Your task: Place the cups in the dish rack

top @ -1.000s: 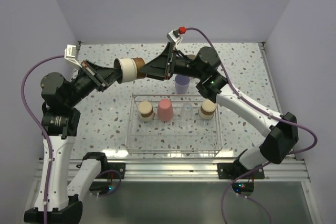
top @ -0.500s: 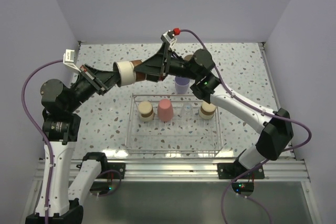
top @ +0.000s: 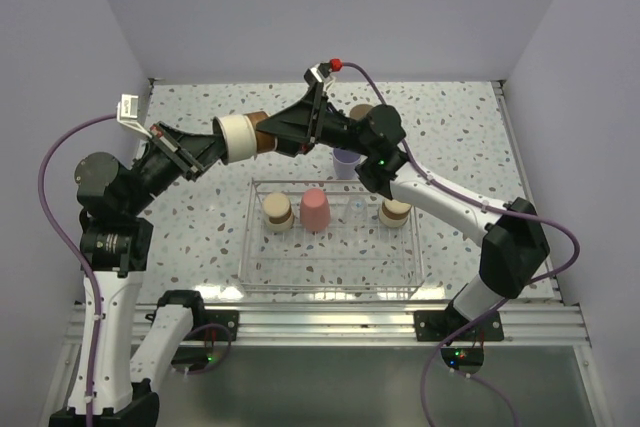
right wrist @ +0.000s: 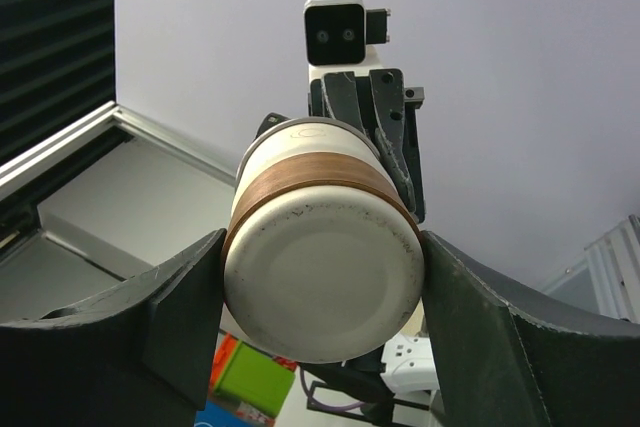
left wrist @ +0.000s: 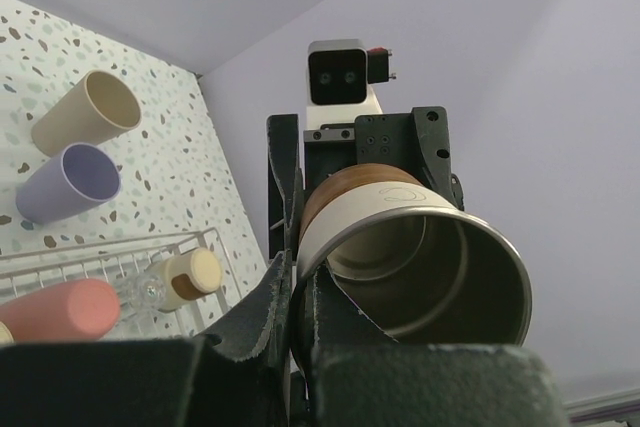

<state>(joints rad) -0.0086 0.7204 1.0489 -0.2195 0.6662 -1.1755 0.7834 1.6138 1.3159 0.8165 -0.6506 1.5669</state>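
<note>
While the short steel cup with a tan base (top: 243,134) is hanging on its side in the air above the back of the speckled table (top: 200,227), the left gripper (top: 213,147) is pinching the cup's rim, its jaws pressed together on the wall at the mouth. The right gripper (top: 272,131) is bracketing the tan base end from the opposite side, its fingers (right wrist: 170,317) lying against the cup with no gap showing. Below, the see-through wire dish rack (top: 330,269) is holding a base-up steel cup at its left (top: 278,212), another at its right (top: 395,210), a red-pink tumbler (top: 315,209) and a clear tumbler (top: 358,209) between them. A lavender tumbler (top: 347,160) is standing just behind the rack, and a beige plastic tumbler (top: 362,112) is sitting farther back, partly hidden by the right arm.
</note>
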